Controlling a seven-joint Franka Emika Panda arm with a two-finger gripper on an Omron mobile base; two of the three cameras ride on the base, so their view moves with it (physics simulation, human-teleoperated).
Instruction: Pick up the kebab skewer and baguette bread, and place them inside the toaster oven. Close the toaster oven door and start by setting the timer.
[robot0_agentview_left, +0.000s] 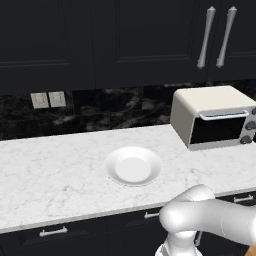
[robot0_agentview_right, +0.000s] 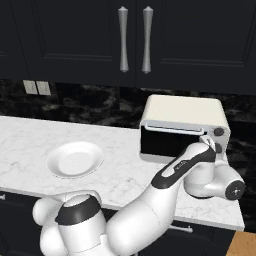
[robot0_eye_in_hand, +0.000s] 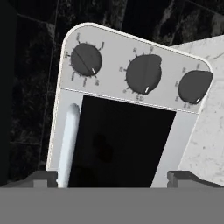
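The toaster oven (robot0_agentview_left: 212, 117) stands at the table's (robot0_agentview_left: 55, 170) far right, its toaster oven door (robot0_eye_in_hand: 120, 144) shut. The plate (robot0_agentview_left: 133, 166) is bare. The tool (robot0_eye_in_hand: 116, 179), spread wide, faces the knobs (robot0_eye_in_hand: 143, 73); the timer probably remains.

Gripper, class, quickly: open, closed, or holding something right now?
Gripper: open, holding nothing, facing the toaster oven door.

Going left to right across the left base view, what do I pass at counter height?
Wall outlets → white plate → toaster oven, its door shut, with knobs at the far right edge.
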